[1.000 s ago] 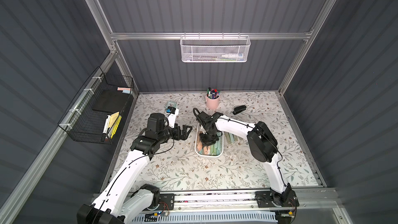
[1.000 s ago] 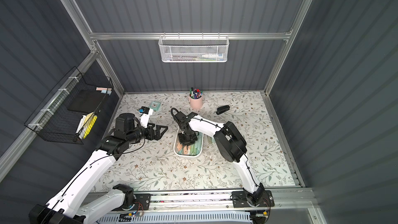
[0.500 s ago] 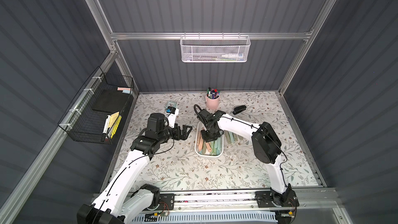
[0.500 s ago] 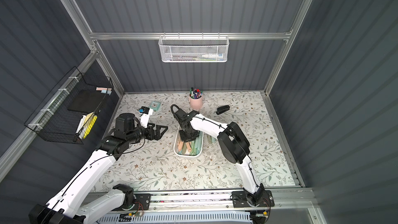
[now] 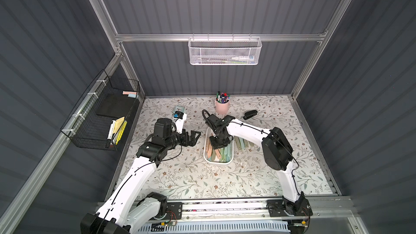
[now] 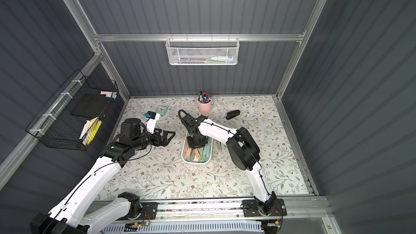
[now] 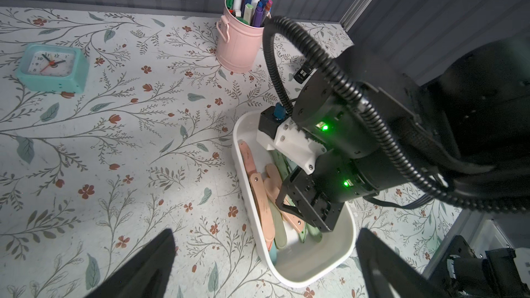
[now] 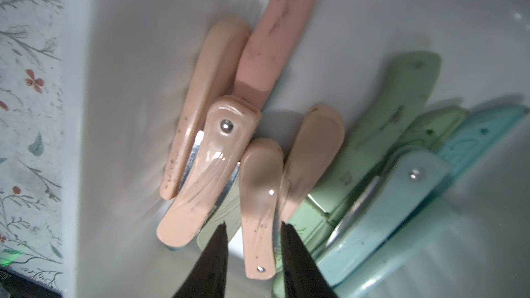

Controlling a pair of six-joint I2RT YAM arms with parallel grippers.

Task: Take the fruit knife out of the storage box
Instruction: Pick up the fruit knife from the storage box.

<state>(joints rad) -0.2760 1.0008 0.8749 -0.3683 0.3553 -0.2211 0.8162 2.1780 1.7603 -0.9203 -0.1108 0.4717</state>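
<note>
Right tool [image 8: 253,230] down inside storage box [image 8: 129,53]. Fingers [image 8: 212,259] narrowly apart, straddling peach fruit knife [image 8: 259,196] atop the pile. Lined up to pinch across its handle; gap shows, not clamped. Left tool [image 5: 195,138] spread wide beside box, likely keeping clear.

The storage box [image 7: 315,256] is smooth white plastic with a soft sheen; in it the peach fruit knife [image 8: 259,204] has a glossy plastic handle flecked with dark specks, a shiny metal rivet and a bright metal strip along its edge, while the pink handle [image 8: 275,38] looks matt and scuffed. The table cover [image 7: 114,139] is a matt printed sheet, and the pen pot [image 7: 239,44] at its far side has a satin pink finish. The mesh basket [image 5: 224,51] on the far wall is white-coated metal.
</note>
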